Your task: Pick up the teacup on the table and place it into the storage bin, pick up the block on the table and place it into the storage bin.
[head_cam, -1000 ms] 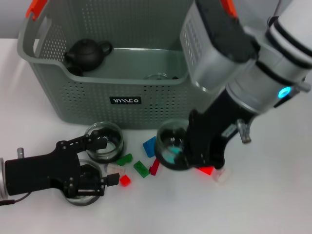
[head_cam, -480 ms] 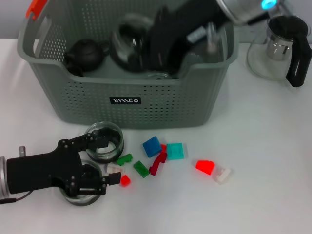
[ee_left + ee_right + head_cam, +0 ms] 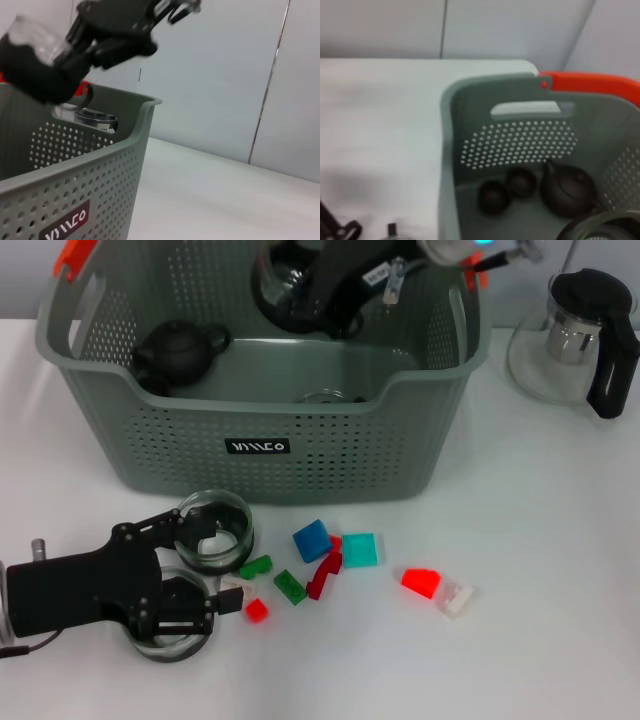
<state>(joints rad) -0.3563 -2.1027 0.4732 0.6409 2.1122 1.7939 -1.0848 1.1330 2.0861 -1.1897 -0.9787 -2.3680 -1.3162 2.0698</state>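
My right gripper (image 3: pixel 315 290) is shut on a clear glass teacup (image 3: pixel 282 280), held above the rear part of the grey-green storage bin (image 3: pixel 300 445). The right wrist view catches the cup's rim (image 3: pixel 600 226) over the bin's inside. Two more glass teacups (image 3: pixel 214 530) (image 3: pixel 168 632) stand on the table in front of the bin. My left gripper (image 3: pixel 218 570) hovers above them, open, with nothing between its fingers. Blue (image 3: pixel 312 539), teal (image 3: pixel 360 549) and red (image 3: pixel 421 582) blocks lie scattered on the table.
Inside the bin are a black teapot (image 3: pixel 175 350), small dark cups (image 3: pixel 492 196) and a glass piece (image 3: pixel 325 397). A glass kettle with a black handle (image 3: pixel 580 335) stands right of the bin. Green (image 3: pixel 290 586), dark red (image 3: pixel 322 575) and white (image 3: pixel 455 598) blocks lie nearby.
My right arm lifted the glass teacup from the table in front of the bin and carried it up and back over the bin. The left gripper barely shifted.
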